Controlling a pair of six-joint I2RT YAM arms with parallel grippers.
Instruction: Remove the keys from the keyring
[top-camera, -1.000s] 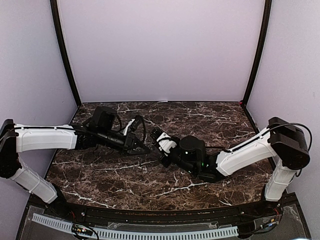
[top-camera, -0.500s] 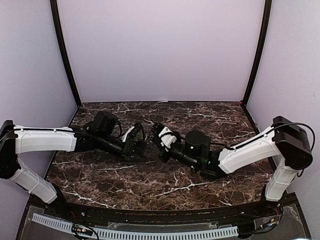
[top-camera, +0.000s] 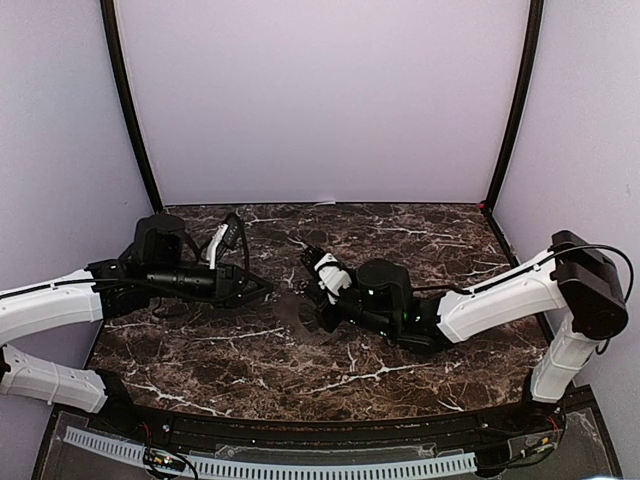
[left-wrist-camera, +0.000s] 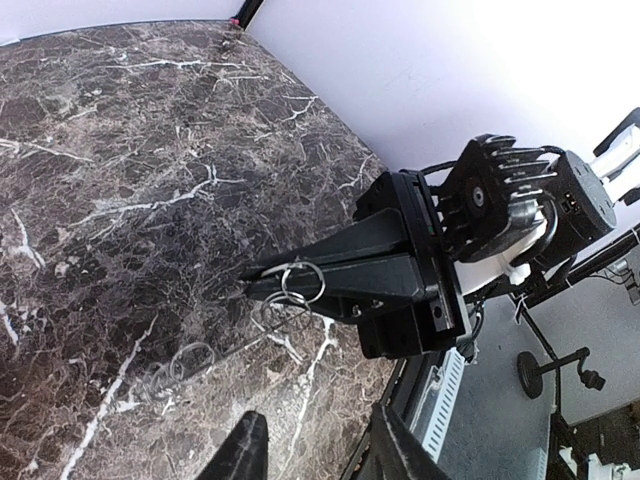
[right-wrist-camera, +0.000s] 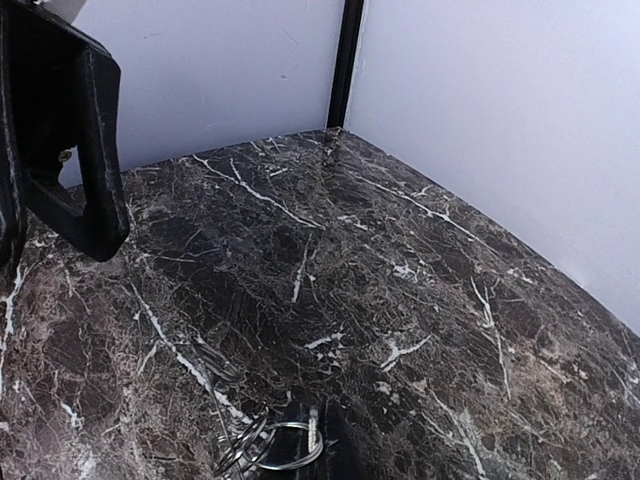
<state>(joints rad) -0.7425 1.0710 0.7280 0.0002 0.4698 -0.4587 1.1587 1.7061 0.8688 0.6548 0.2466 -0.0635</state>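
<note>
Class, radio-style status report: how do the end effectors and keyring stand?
Left end effector open, empty. Right end effector shut on keyring. Nothing between them.

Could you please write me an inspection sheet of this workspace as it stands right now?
Surface: dark marble table, white-veined and glossy.
Job's things: keyring, thin wire loops at the right gripper's tip; no key can be made out.
Clutter: nothing certain; a faint loop on the table below the ring may be only a reflection.
Grippers: right gripper has its fingers shut on the keyring; left gripper is open, empty and apart from the ring.
Cables: black cable loops over the left wrist.
Surroundings: pale walls, black corner posts.
</note>
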